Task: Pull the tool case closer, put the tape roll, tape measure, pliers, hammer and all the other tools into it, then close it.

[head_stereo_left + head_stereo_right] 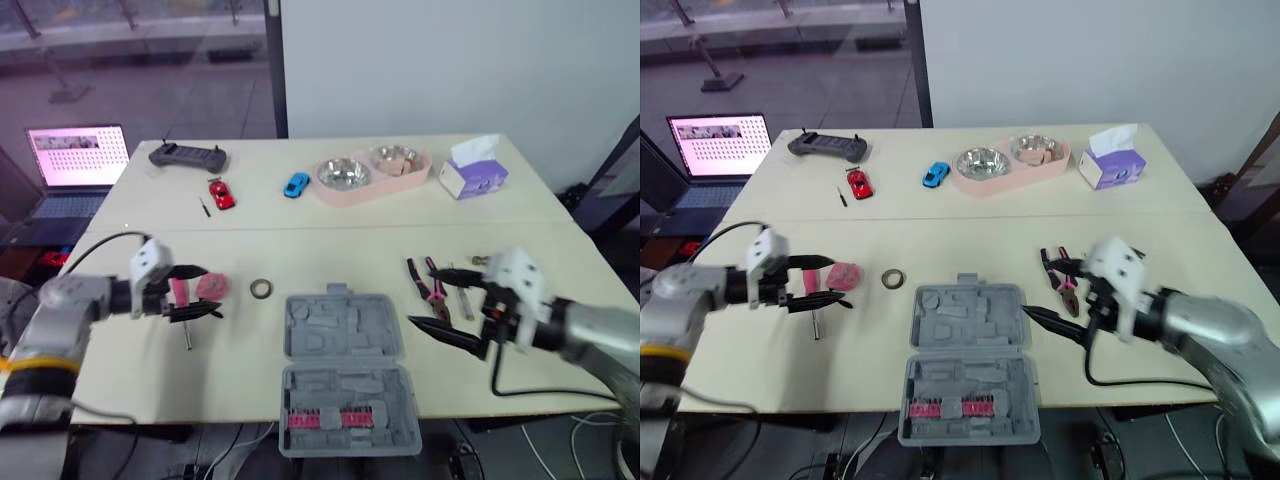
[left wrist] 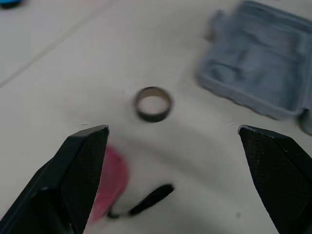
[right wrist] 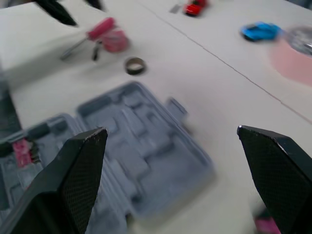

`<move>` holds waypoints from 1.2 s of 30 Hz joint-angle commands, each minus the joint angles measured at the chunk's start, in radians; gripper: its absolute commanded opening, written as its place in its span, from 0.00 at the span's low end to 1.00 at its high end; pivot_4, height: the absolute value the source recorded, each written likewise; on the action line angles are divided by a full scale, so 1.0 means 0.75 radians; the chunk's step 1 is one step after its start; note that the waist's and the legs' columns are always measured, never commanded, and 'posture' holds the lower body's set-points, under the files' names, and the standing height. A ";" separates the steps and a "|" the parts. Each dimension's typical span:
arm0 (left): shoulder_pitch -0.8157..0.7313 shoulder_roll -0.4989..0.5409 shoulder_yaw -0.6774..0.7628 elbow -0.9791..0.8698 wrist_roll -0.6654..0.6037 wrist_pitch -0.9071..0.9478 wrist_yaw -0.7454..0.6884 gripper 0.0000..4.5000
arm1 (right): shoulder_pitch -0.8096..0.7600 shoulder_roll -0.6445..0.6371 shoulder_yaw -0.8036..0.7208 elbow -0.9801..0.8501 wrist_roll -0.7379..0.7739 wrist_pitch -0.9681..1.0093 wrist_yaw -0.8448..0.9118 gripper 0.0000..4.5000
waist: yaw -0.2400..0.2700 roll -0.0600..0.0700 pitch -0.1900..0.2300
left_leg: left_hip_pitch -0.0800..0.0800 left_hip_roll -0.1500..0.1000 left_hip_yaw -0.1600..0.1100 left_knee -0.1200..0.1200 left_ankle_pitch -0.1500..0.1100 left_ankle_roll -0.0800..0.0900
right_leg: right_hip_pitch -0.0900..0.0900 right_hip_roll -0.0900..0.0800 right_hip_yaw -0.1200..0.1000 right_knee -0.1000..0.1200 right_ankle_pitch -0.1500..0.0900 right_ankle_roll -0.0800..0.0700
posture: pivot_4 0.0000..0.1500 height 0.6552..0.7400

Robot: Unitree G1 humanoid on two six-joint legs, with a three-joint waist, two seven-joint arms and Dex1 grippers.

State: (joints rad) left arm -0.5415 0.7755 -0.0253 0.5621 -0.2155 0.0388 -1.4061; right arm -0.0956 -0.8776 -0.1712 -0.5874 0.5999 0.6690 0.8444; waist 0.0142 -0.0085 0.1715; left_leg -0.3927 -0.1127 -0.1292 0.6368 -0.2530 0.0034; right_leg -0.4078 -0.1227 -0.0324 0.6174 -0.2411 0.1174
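One open tool case (image 1: 345, 375) lies near one tape roll (image 1: 262, 288); the left pincer (image 2: 173, 129) and right pincer (image 3: 171, 130) both gape empty.

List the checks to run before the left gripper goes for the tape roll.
1. Grey plastic tool case open: ok, both halves lie flat.
2. Left gripper open and empty: ok.
3. Small dark tape roll ring free to grasp: ok, it lies alone on the table between the left gripper and the case.
4. Right gripper out of the way: ok, it is open on the case's other side, near the pink-handled pliers.
5. Which moulded slot fits the roll: cannot tell.
6. Other tools packed: not ok, the pliers and the round pink tape measure lie on the table.
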 commanded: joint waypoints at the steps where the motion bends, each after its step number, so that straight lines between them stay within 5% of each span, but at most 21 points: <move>1: -0.276 -0.070 -0.175 0.360 0.202 -0.316 -0.138 0.99 | -0.170 -0.013 0.190 0.131 -0.121 -0.088 0.093 1.00 | 0.002 -0.003 0.002 | 0.000 0.000 0.000 0.001 0.000 0.000 | 0.001 0.000 0.000 0.001 0.000 0.001 | 1.00 1.00; 10: -0.568 -0.255 -0.312 0.836 0.418 -0.544 -0.153 0.99 | -0.331 0.061 0.395 0.318 -0.299 -0.182 0.129 1.00 | -0.018 -0.003 0.002 | -0.014 0.000 -0.001 0.015 0.001 -0.001 | -0.007 0.003 0.000 0.002 0.002 0.005 | 1.00 1.00; 34: -0.612 -0.386 -0.345 0.997 0.673 -0.606 0.184 0.99 | -0.341 0.145 0.381 0.301 -0.354 -0.117 0.024 1.00 | -0.007 -0.004 0.002 | -0.018 -0.001 -0.002 0.020 0.002 -0.001 | -0.017 0.005 0.001 0.020 0.006 0.002 | 1.00 1.00; 36: -0.613 -0.387 -0.344 1.000 0.678 -0.599 0.188 0.80 | -0.339 0.146 0.377 0.297 -0.356 -0.116 0.019 1.00 | -0.007 -0.004 0.002 | -0.018 -0.001 -0.002 0.020 0.002 -0.002 | -0.017 0.004 0.001 0.020 0.006 0.002 | 1.00 1.00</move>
State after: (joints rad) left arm -0.9852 0.4799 -0.2833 1.3036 0.2785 -0.4187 -1.2729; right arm -0.3437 -0.7703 0.1457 -0.3301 0.3291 0.5853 0.8642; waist 0.0091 -0.0113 0.1726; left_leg -0.4061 -0.1131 -0.1304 0.6519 -0.2518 0.0022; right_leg -0.4205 -0.1193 -0.0315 0.6322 -0.2366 0.1190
